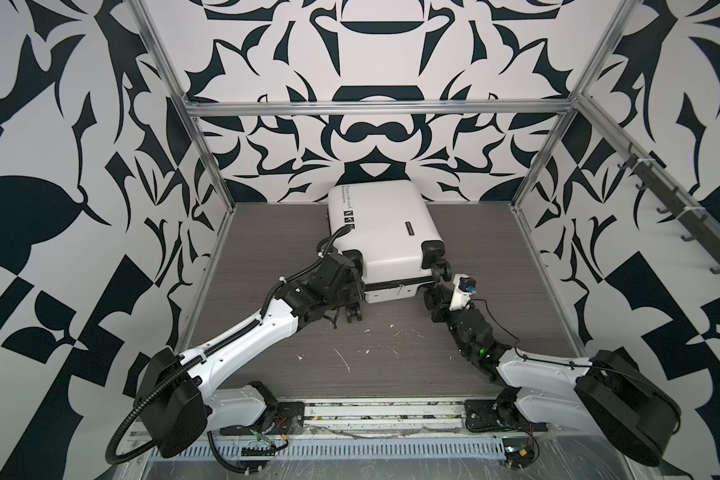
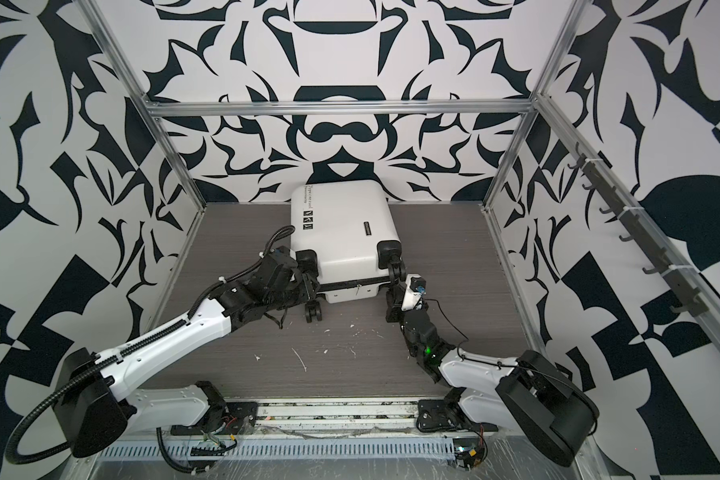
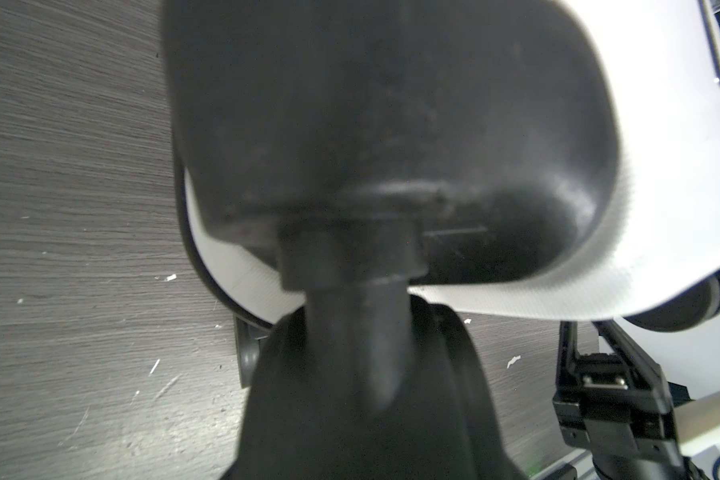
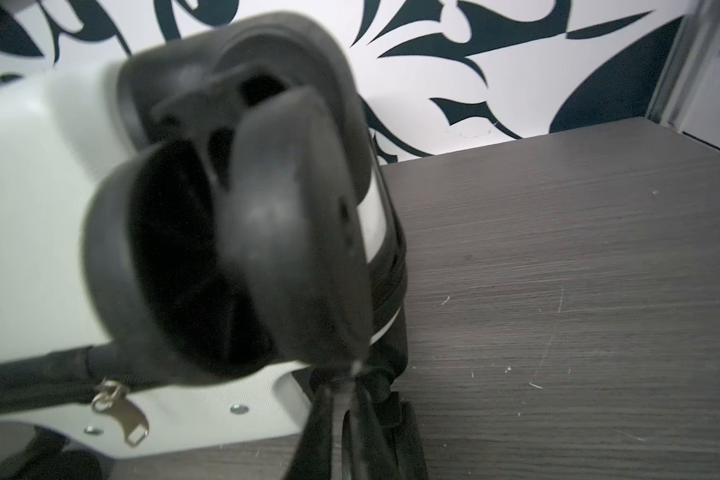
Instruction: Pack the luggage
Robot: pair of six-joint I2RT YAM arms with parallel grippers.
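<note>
Suitcase (image 1: 381,232): closed, flat on the table (image 1: 391,357) near the back wall | your left gripper (image 1: 355,286): at its near left corner, opening hidden, cannot tell | your right gripper (image 1: 436,291): beside near right wheel (image 1: 441,270), opening unclear.

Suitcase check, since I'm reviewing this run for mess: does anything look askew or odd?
The suitcase lies closed on the table, turned at a slant to the back wall rather than square. White flecks are scattered across the table's front half.
</note>
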